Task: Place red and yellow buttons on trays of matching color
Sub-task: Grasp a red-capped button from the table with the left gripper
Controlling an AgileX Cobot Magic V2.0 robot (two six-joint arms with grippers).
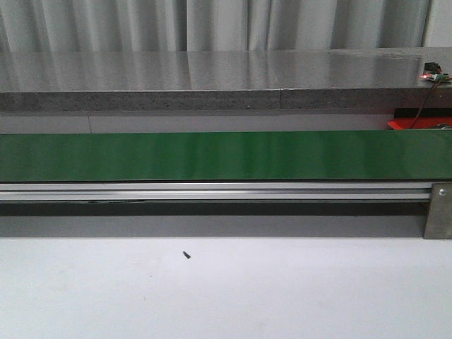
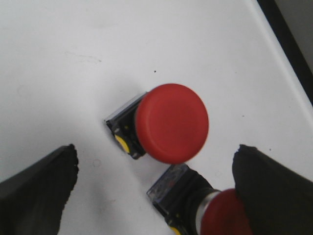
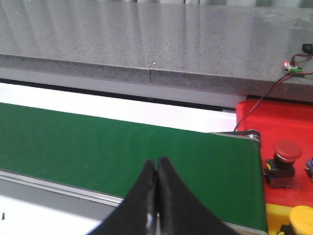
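Two red buttons lie on a white surface in the left wrist view. One red button (image 2: pixel 171 122) lies ahead of my fingers, its black and yellow base to one side. The other red button (image 2: pixel 222 215) lies close by the right finger (image 2: pixel 274 191). My left gripper (image 2: pixel 156 196) is open wide around them and holds nothing. My right gripper (image 3: pixel 157 165) is shut and empty, hovering over the green belt (image 3: pixel 98 147). Beyond the belt's end, a red tray (image 3: pixel 259 115) holds a red button (image 3: pixel 285 155), and a yellow tray (image 3: pixel 275 215) holds a yellow button (image 3: pixel 301 220).
The green conveyor belt (image 1: pixel 212 155) runs across the front view on an aluminium rail (image 1: pixel 212 191). A grey stone counter (image 1: pixel 212 78) stands behind it, with a small circuit board and wires (image 1: pixel 432 73) at the far right. The red tray's corner (image 1: pixel 417 123) shows there. Neither arm appears in the front view.
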